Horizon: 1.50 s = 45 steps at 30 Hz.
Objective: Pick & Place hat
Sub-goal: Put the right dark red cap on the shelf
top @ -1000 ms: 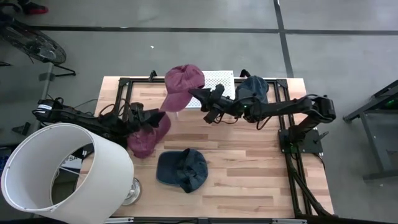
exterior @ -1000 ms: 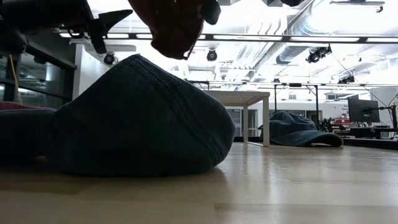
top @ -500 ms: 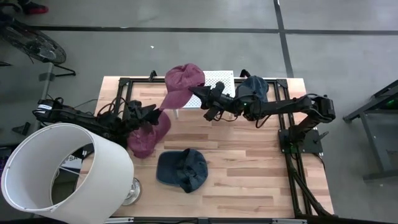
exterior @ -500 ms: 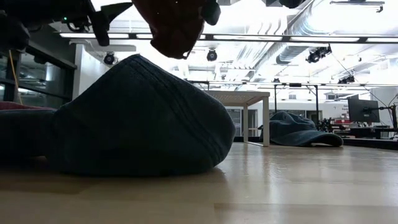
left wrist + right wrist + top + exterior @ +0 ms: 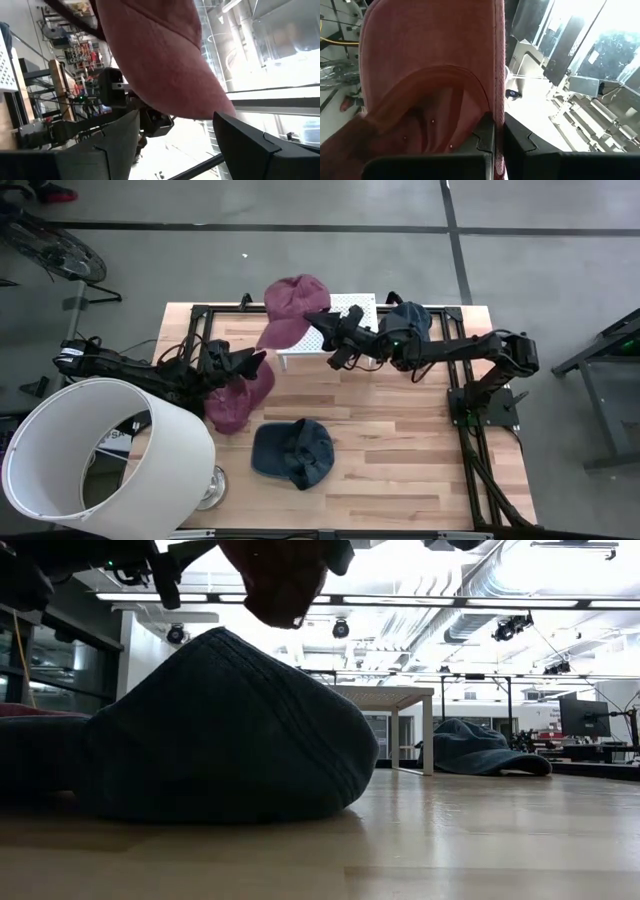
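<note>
The right gripper (image 5: 322, 321) has its jaws pinched tight on the brim of a maroon hat (image 5: 291, 307), which hangs in the air over the far edge of the counter (image 5: 400, 450), partly above a white perforated stand (image 5: 352, 311). In the right wrist view the brim edge runs straight down into the closed fingers (image 5: 490, 137), with the inside of the hat (image 5: 427, 80) filling most of that picture. The right arm reaches in from the right side of the counter, passing just in front of a dark blue hat (image 5: 406, 322) that lies at the far edge beside the stand.

The left gripper (image 5: 252, 360) hovers with its jaws spread wide and nothing between them, pointing up toward the lifted maroon hat (image 5: 160, 55), whose underside shows above its fingers (image 5: 250, 145) in the left wrist view. Right beside this gripper a second maroon hat (image 5: 236, 398) lies on the counter, partly under the left arm.

Nearer the front edge rests another dark blue hat (image 5: 291, 452), well apart from both grippers; in the low view it looms large (image 5: 215, 730) in the foreground. A white lampshade (image 5: 95, 450) stands at the front left corner.
</note>
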### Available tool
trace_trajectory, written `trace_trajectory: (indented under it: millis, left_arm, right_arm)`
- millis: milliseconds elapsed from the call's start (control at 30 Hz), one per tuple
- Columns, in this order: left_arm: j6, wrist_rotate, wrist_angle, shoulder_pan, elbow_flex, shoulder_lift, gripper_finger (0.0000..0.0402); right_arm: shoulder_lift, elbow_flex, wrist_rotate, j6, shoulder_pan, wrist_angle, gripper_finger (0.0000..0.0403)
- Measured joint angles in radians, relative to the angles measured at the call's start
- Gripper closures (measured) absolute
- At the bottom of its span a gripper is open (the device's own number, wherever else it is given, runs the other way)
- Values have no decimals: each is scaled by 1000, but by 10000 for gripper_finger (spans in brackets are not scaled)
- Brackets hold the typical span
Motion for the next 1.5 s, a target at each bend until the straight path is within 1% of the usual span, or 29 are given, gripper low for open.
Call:
trace_trajectory:
  millis: [133, 233, 300, 433, 567, 833, 1100, 1167, 1267, 1500]
  left_arm:
    - [0, 3, -1, 0, 0, 0, 152]
    - [1, -17, 1, 0, 0, 0, 152]
    - [1, -19, 14, 0, 0, 0, 152]
    - [1, -26, 26, 0, 0, 0, 152]
    - [1, -33, 34, 0, 0, 0, 152]
    - [2, -99, 67, 0, 0, 1, 152]
    - [2, -120, 66, 0, 0, 1, 156]
    - [3, -125, 66, 0, 0, 1, 169]
    - [3, -125, 59, 0, 0, 1, 201]
    - [0, -126, 32, 0, 0, -2, 315]
  right_arm:
    - [0, 13, 23, -5, -4, 3, 397]
    - [0, 13, 14, 10, -5, -3, 397]
    - [0, 13, 1, 26, -5, -42, 397]
    - [14, 13, 20, 40, -4, -55, 397]
    - [26, 13, 6, 40, -4, -68, 397]
    - [28, 13, -8, 33, 28, -171, 397]
    - [27, 14, 5, 34, 37, -220, 397]
    - [27, 14, 6, 37, 37, -237, 397]
    - [27, 13, 10, 42, 37, -275, 397]
    - [27, 12, 26, 46, 37, -288, 397]
